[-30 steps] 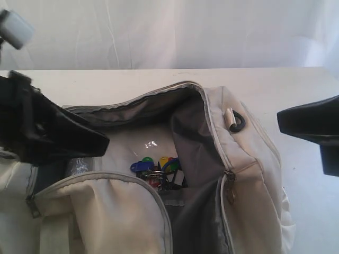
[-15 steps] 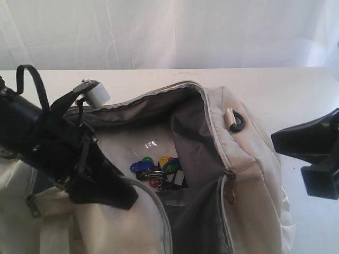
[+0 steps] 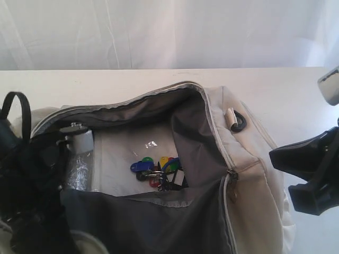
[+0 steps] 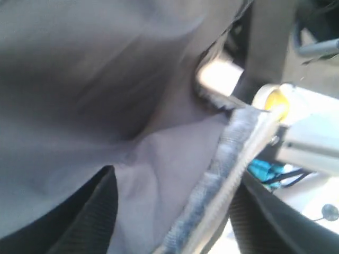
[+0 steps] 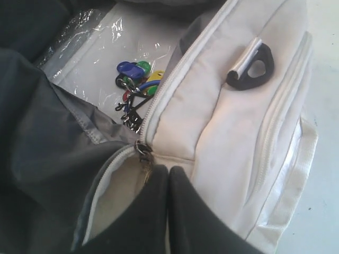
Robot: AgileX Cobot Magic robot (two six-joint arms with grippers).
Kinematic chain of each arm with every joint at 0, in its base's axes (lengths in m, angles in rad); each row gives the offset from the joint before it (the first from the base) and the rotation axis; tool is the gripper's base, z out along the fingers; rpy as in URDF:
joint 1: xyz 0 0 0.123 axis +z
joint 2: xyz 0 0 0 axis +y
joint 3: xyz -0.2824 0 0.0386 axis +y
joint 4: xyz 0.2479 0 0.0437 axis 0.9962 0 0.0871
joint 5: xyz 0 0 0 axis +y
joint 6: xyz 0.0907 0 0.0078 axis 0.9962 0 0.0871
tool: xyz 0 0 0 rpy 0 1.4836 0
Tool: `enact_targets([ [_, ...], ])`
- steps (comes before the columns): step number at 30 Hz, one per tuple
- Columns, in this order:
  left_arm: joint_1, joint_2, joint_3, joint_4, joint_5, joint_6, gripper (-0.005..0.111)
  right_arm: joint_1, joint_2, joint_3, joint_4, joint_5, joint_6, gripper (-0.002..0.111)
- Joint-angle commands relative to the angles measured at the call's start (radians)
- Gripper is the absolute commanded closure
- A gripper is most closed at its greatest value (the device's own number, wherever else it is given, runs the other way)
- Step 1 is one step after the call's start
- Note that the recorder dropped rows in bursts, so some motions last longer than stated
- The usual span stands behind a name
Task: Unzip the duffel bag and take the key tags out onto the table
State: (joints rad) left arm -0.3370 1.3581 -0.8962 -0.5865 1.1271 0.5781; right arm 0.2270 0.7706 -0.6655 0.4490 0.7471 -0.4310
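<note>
The left gripper (image 4: 175, 185) is seen with its black fingers spread wide apart. The dark grey lining and a toothed zipper edge of the large cream fabric duffel bag (image 3: 249, 153) are framed between them. Whether either finger is pressed against the cloth cannot be told from the blurred wrist view. In the exterior view the left arm is sunk into the bag's left end, and its gripper cannot be made out there.

The right gripper (image 5: 168, 172) is closed, finger against finger, with nothing seen between. In its wrist view the tips are placed just beside the metal zipper pull (image 5: 144, 152); contact cannot be judged. From the exterior it is found off the bag's right side, over the white desk (image 3: 106, 84).

The bag is laid on the desk with its main zipper undone and its mouth gaping. Inside, the small bunch of coloured plastic key tags (image 3: 156, 169) on metal rings is rested on a clear plastic sheet (image 3: 119, 153) at the bottom, close to the right-hand wall. A black D-ring (image 3: 237, 123) is fixed to the bag's right end.
</note>
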Motion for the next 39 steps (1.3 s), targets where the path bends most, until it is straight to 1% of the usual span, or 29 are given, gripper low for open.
enact_targets([
  [1, -0.004, -0.026, 0.079, 0.07, 0.094, -0.071, 0.044, -0.006, -0.001, 0.003, 0.004, -0.011, -0.012, 0.108],
  [9, -0.004, -0.103, 0.174, 0.079, 0.094, -0.089, 0.043, -0.006, -0.001, 0.003, 0.008, -0.004, -0.012, 0.108],
  [10, -0.004, -0.103, 0.174, 0.075, 0.094, -0.089, 0.041, -0.006, -0.001, 0.003, 0.008, -0.004, -0.012, 0.108],
  [13, -0.004, -0.103, 0.174, 0.044, 0.094, -0.085, 0.027, -0.006, -0.001, 0.003, 0.008, -0.004, -0.012, 0.108],
  [16, -0.004, -0.103, 0.126, 0.031, 0.094, -0.111, 0.016, -0.006, -0.001, 0.003, 0.008, -0.004, -0.012, 0.108],
  [22, -0.004, -0.103, -0.007, 0.035, 0.094, -0.111, 0.015, -0.006, -0.001, 0.003, 0.008, -0.004, -0.012, 0.108],
  [25, -0.004, -0.103, -0.058, 0.035, 0.094, -0.111, 0.018, -0.006, -0.001, 0.003, 0.008, -0.004, -0.012, 0.108],
  [26, -0.004, -0.103, -0.066, 0.035, 0.094, -0.111, 0.021, -0.006, -0.001, 0.003, 0.008, -0.004, -0.012, 0.108],
  [28, -0.004, -0.103, -0.071, 0.035, 0.094, -0.111, 0.032, -0.006, -0.001, 0.003, 0.008, -0.004, -0.012, 0.108],
  [29, -0.004, -0.103, -0.071, 0.038, 0.094, -0.111, 0.04, -0.006, -0.001, 0.003, 0.008, -0.004, -0.012, 0.108],
  [34, -0.004, -0.108, -0.071, 0.093, 0.094, -0.111, 0.088, -0.006, -0.001, 0.003, 0.008, -0.012, -0.012, 0.108],
  [35, -0.004, -0.118, -0.071, 0.101, 0.058, -0.111, 0.1, -0.006, -0.001, 0.003, 0.008, -0.017, -0.012, 0.108],
  [36, -0.004, -0.131, -0.071, 0.104, 0.019, -0.107, 0.107, -0.006, -0.001, 0.003, 0.008, -0.021, -0.012, 0.108],
  [39, -0.004, -0.192, -0.071, 0.12, -0.133, -0.111, 0.107, -0.006, -0.001, 0.003, 0.002, -0.03, -0.012, 0.108],
])
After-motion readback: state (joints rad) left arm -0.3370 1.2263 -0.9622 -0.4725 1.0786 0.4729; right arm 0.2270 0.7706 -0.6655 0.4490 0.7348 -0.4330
